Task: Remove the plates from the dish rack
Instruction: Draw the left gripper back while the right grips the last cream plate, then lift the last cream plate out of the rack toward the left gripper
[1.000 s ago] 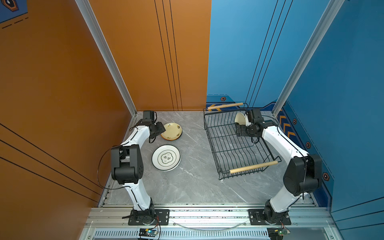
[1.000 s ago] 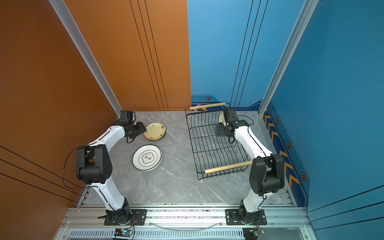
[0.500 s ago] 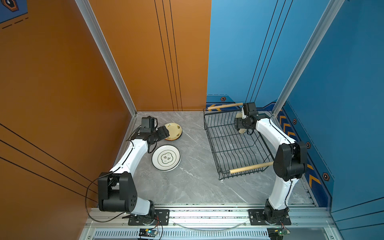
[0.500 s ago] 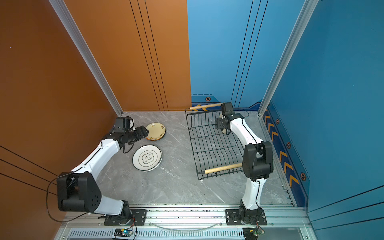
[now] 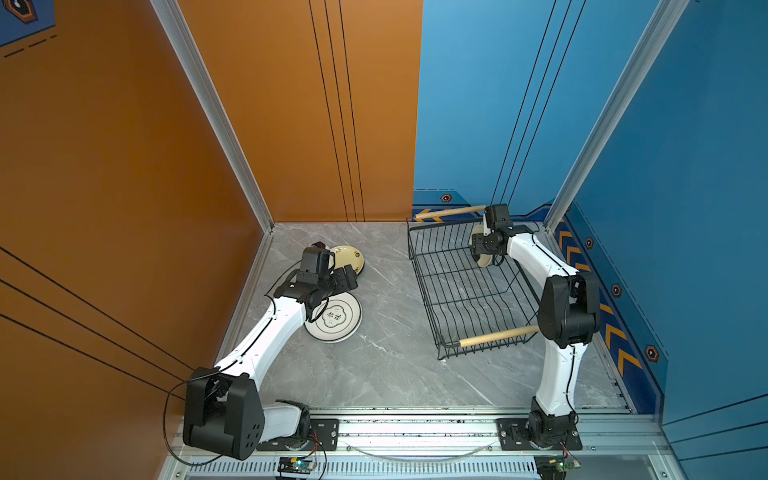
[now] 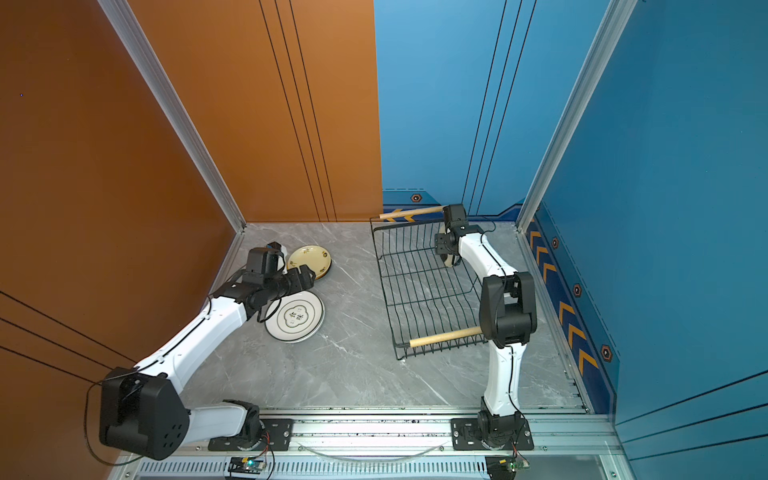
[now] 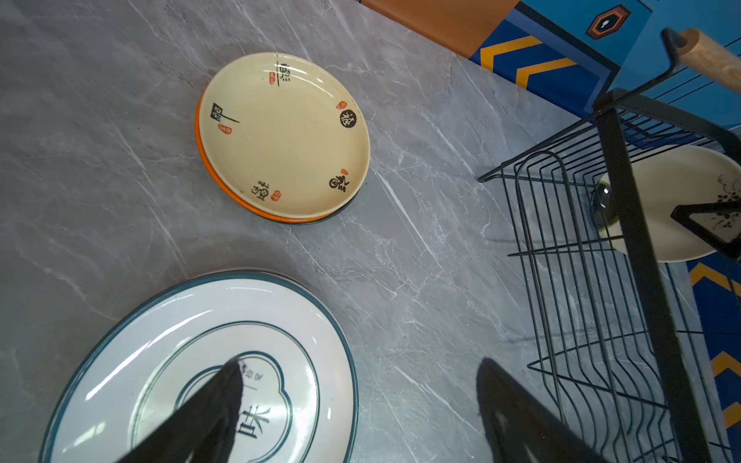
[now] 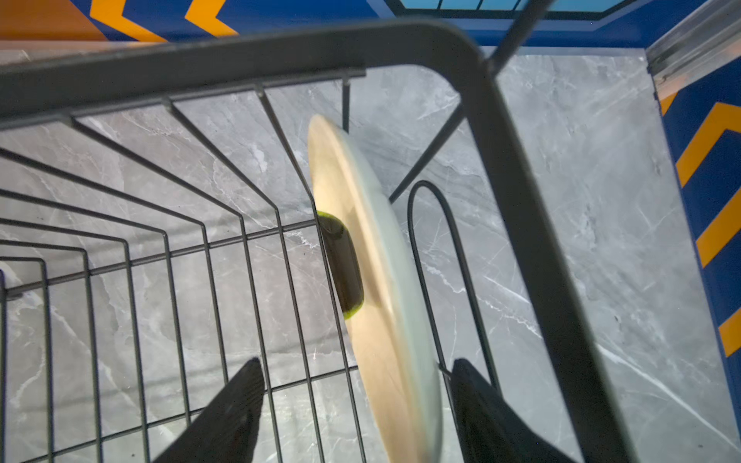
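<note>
The black wire dish rack (image 5: pixel 498 336) (image 6: pixel 444 336) stands on the right of the grey table. One cream plate (image 5: pixel 484 261) (image 8: pixel 373 280) stands on edge at its far end. My right gripper (image 8: pixel 357 362) is down in the rack, open, with one finger on each side of that plate's rim and a gap on one side. On the left lie a stack of small plates with a cream one on top (image 5: pixel 350 258) (image 7: pixel 280 136) and a large white plate with a dark rim (image 5: pixel 336 320) (image 7: pixel 192 360). My left gripper (image 7: pixel 361 362) (image 5: pixel 349 276) hovers open and empty over the white plate's edge.
The orange wall (image 5: pixel 124 208) runs close along the left of the plates, and the blue wall (image 5: pixel 665 249) close to the right of the rack. Bare marble table (image 5: pixel 395 374) lies between the plates and the rack. A metal rail (image 5: pixel 415 419) borders the front.
My left gripper drew back from the small stack towards the white plate and opened wider. My right gripper lowered over the cream plate in the rack, and its jaws narrowed.
</note>
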Controlling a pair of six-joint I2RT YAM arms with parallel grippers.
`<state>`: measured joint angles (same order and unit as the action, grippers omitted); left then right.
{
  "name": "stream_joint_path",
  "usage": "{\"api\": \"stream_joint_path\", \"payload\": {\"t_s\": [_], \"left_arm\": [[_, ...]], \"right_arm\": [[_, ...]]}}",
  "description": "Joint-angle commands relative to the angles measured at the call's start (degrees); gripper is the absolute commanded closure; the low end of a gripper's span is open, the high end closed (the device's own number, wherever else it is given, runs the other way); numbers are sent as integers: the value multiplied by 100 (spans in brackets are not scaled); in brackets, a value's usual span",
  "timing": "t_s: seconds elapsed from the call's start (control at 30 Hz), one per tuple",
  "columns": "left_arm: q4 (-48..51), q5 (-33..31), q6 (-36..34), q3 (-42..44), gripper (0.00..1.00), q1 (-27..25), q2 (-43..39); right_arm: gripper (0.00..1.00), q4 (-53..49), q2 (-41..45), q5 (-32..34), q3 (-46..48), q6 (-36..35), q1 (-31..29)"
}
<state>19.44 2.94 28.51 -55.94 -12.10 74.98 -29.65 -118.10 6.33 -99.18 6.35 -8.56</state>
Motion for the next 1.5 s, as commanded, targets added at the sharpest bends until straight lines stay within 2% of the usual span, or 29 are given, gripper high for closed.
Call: {"api": "stream_joint_path", "payload": {"t_s": [0.0, 0.4, 0.43, 0.7, 0.97, 1.13, 1.47], "left_arm": [[-236, -358, 54, 107, 7, -131, 13], [-549, -385, 132, 145, 4, -318, 243], [-563, -374, 156, 137, 0, -324, 268], [-642, -648, 133, 145, 2, -501, 281], [-595, -838, 130, 20, 2, -623, 427], [-586, -752, 173, -116, 2, -670, 576], [-514, -663, 68, -560, 2, -811, 837]], "right_arm": [[35, 285, -276, 8, -122, -33, 41], [59, 856, -315, 219, 199, -56, 64], [62, 896, -315, 235, 214, -61, 65], [80, 1058, -369, 258, 276, -97, 73], [88, 1113, -194, 239, 490, -170, 73], [97, 1217, 122, 252, 771, -282, 73], [100, 1389, 884, 181, 1305, -398, 82]]}}
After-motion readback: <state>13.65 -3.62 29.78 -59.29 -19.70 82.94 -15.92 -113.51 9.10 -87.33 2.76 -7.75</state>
